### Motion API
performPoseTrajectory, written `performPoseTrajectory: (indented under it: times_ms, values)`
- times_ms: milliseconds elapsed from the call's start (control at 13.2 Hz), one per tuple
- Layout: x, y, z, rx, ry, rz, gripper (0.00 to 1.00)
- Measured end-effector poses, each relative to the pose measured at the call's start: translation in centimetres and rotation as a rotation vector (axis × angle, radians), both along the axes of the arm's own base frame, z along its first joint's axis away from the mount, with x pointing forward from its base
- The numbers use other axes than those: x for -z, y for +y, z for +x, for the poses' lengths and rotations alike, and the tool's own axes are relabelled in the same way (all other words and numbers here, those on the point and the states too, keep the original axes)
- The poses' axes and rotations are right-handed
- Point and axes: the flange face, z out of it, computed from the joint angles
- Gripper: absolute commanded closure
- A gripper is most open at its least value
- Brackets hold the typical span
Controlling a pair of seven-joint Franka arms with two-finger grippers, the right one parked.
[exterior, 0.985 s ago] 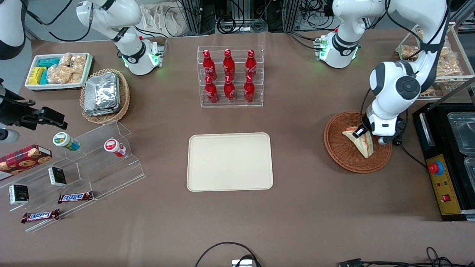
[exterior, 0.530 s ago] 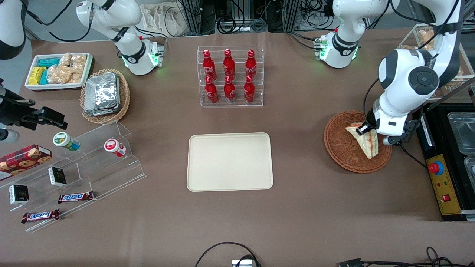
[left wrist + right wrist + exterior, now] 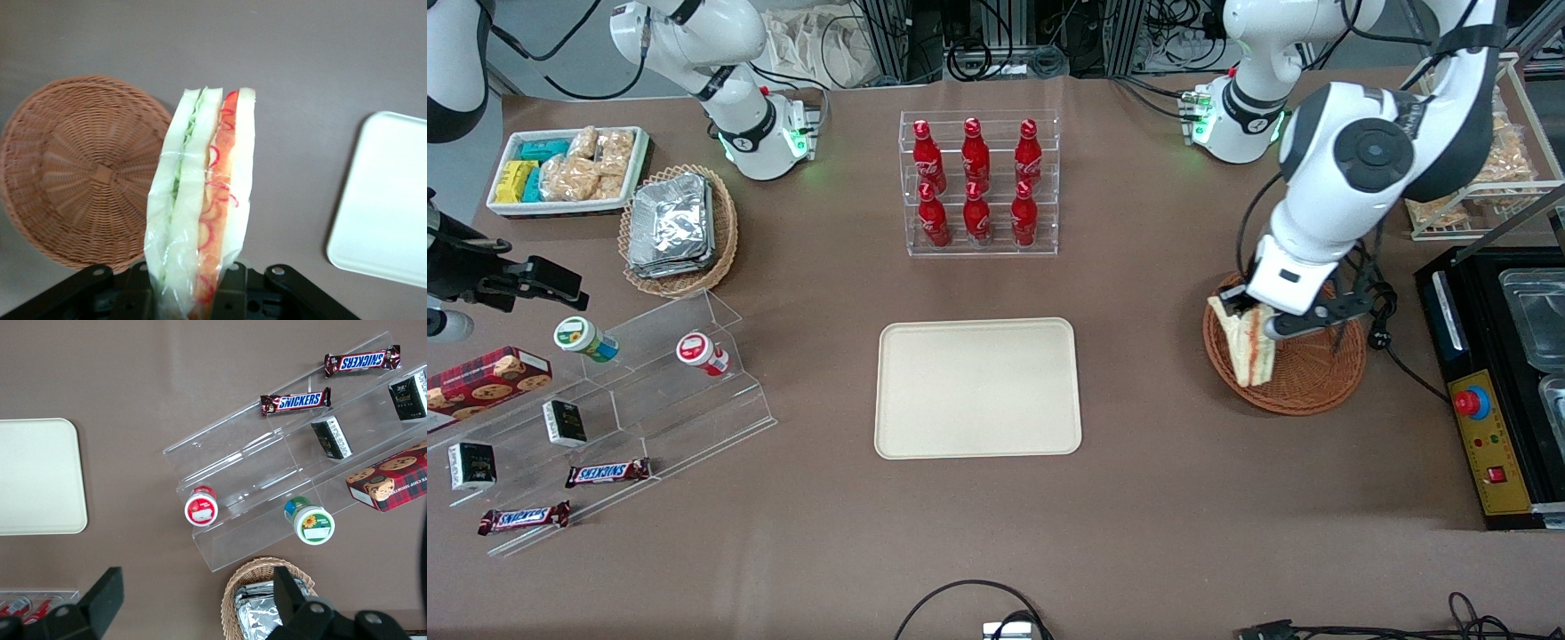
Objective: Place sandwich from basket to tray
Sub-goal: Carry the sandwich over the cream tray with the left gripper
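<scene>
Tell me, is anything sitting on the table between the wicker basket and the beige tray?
No. In the front view only bare brown tabletop lies between the basket and the tray. The gripper holds the sandwich over the basket's rim.

surface: brown table [image 3: 1183,498] | edge farthest from camera: metal framing, cables [image 3: 996,53]

Glossy white left arm [image 3: 1352,169], dark grey joint caps, black hand [image 3: 1249,311]

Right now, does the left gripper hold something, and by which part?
The left gripper holds the wrapped sandwich by one end of the wedge, above the wicker basket.
</scene>
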Motion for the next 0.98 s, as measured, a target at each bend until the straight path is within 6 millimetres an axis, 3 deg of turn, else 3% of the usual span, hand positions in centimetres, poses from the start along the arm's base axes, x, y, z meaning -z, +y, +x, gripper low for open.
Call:
performPoseTrajectory:
  times_ms: [303, 530, 833, 985]
  values:
    - [0.1, -6.2, 0.1, 0.121, -0.007, -0.018, 0.82]
    - [1.5, -11.1, 0.4, 0.156, -0.003, -0.019, 0.82]
    - [6.4, -18.3, -0.2, 0.125, -0.003, 0.037, 0.85]
    - [9.0, -20.9, 0.2, 0.114, 0.018, 0.026, 0.85]
